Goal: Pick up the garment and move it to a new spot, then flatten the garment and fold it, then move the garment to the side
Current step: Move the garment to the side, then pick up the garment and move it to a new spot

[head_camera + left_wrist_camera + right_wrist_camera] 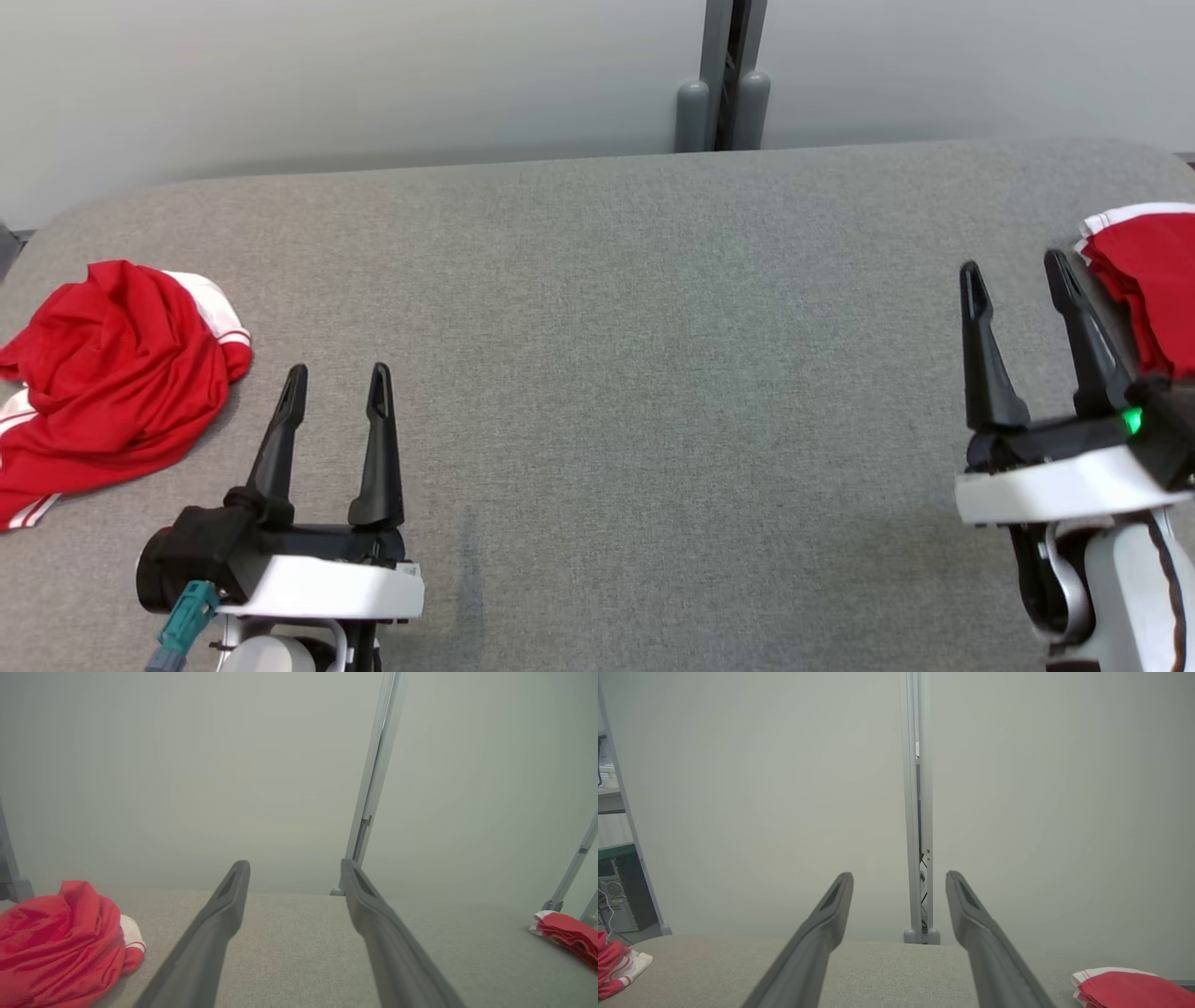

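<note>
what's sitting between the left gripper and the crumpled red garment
Nothing visible. The open left gripper is just right of the crumpled red garment, with bare grey table between them. The table's middle is bare too; a folded red garment lies at the far right.

left tool (338, 373): long black fingers (378, 467), white wrist (327, 590), teal plug (184, 616) | right tool (1013, 266): black fingers, white wrist, green light (1132, 420)

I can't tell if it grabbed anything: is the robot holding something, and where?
Nothing is held. The left gripper and right gripper are open and empty; the crumpled red-and-white cloth garment lies apart.
</note>
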Motion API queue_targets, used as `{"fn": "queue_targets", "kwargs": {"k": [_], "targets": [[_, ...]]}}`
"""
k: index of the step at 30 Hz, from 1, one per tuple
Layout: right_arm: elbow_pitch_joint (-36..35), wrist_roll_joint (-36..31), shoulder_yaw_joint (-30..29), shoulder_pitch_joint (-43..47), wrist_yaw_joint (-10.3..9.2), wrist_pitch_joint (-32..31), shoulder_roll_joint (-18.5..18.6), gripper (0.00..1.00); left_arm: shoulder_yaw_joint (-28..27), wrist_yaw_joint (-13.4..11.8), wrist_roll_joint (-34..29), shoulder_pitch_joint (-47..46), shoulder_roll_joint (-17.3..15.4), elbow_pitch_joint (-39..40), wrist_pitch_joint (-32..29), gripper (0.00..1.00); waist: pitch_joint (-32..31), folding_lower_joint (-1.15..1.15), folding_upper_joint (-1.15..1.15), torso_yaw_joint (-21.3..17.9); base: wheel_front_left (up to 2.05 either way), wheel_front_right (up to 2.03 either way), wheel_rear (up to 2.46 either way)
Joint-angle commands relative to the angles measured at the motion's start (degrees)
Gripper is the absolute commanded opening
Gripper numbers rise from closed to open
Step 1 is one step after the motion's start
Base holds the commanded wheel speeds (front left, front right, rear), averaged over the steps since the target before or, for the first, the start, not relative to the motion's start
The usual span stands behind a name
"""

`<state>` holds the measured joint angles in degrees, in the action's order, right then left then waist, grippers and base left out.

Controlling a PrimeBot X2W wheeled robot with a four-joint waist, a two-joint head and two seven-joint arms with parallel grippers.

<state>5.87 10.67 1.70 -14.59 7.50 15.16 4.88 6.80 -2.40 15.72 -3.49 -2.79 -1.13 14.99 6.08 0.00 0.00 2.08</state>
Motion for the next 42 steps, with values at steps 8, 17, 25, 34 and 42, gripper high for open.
{"fn": "queue_targets", "kwargs": {"k": [8, 17, 25, 34, 42], "targets": [[-0.7, 0.7, -2.74, 6.12, -0.02, 0.08, -1.8, 1.0, 1.78, -1.18, -0.25, 2.34, -0.21, -0.83, 0.13, 1.0, -0.97, 0.0, 0.0, 1.38, 0.0, 0.0, 0.0], [4.83, 1.03, -2.04, 6.93, -0.02, 0.08, -1.87, 1.0, 2.54, -1.54, 0.36, 3.08, -0.21, -2.34, 0.13, 1.0, -1.6, 0.0, 0.0, 2.2, 0.0, 0.0, 0.0], [5.56, 1.54, -1.56, 6.63, -0.02, 0.08, -1.87, 1.0, 2.36, -1.81, 0.38, 3.13, -0.22, -2.65, 0.13, 1.0, -1.73, 0.0, 0.0, 2.22, 0.0, 0.0, 0.0], [6.51, 1.59, -1.82, 6.41, -0.02, 0.08, -1.88, 1.0, 2.66, -1.37, 0.38, 2.74, -0.22, -2.85, 0.13, 1.0, -1.51, 0.0, 0.0, 2.06, 0.0, 0.0, 0.0], [6.55, 1.87, -1.71, 6.54, -0.02, 0.08, -1.88, 1.0, 2.8, -1.34, 0.02, 2.6, -0.22, -2.99, 0.13, 1.0, -1.41, 0.0, 0.0, 2.01, 0.0, 0.0, 0.0]]}}
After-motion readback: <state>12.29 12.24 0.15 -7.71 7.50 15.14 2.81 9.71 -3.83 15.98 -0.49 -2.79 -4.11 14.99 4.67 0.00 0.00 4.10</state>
